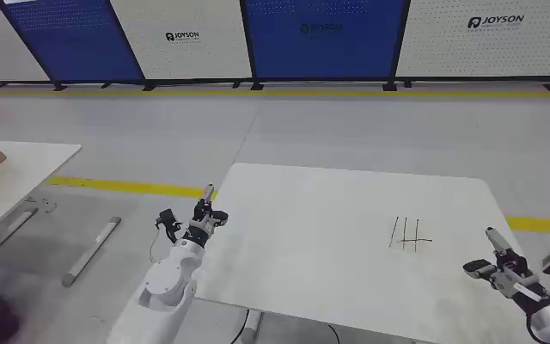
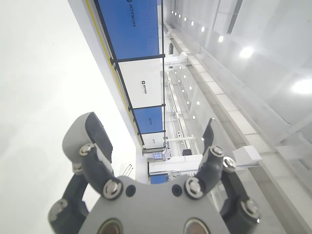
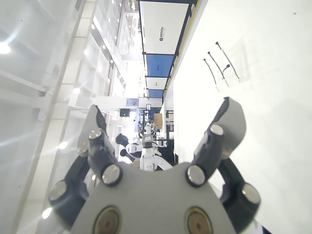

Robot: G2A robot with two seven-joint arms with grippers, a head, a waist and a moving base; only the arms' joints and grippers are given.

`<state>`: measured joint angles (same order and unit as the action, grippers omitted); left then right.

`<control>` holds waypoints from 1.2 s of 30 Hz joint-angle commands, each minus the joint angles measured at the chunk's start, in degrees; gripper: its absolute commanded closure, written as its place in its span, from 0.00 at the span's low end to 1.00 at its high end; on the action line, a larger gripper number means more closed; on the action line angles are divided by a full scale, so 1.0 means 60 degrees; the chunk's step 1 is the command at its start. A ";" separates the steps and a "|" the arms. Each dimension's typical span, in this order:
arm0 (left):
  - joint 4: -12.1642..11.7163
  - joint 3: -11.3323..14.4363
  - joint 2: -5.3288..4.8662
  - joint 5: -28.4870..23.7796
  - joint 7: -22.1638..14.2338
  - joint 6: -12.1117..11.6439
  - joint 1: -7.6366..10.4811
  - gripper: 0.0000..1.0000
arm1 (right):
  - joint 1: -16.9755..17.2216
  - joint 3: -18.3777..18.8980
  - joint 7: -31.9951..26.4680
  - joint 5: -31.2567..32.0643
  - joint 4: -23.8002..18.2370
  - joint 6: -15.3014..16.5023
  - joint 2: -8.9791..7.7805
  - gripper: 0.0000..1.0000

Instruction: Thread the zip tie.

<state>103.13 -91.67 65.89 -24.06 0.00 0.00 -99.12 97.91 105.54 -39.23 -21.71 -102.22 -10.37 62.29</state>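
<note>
A few black zip ties lie flat on the white surface, toward its right side and apart from both arms. The left gripper sits at the surface's left edge and the right gripper at its right edge. Both have their fingers spread wide and hold nothing.

A: Where are the thin black plastic zip ties lying?
B: They're lying on the white rectangular table, toward its right side, three side by side and a fourth crosswise among them.
A: And the grippers?
B: The left gripper is hanging at the table's left edge, well apart from the ties. The right gripper is sitting at the right edge, near them.
</note>
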 commanded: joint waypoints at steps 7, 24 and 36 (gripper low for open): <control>0.0000 0.0000 0.0000 0.0000 0.0000 0.0000 0.0000 0.00 | 0.0005 -0.0010 0.0026 -0.0023 -0.0005 0.0007 0.0003 0.00; 0.0000 0.0000 0.0000 0.0000 0.0000 0.0000 0.0000 0.00 | -0.4907 -0.1992 -0.6736 0.1950 0.4777 -0.0865 -0.0837 0.00; 0.0000 0.0000 0.0000 0.0000 0.0000 0.0000 0.0000 0.00 | -0.4901 -0.2107 -0.6516 0.2154 0.4604 -0.0505 -0.0833 0.00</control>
<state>103.13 -91.67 65.89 -24.06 0.00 0.00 -99.12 68.48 93.44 -79.48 -9.86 -73.77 -15.40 57.28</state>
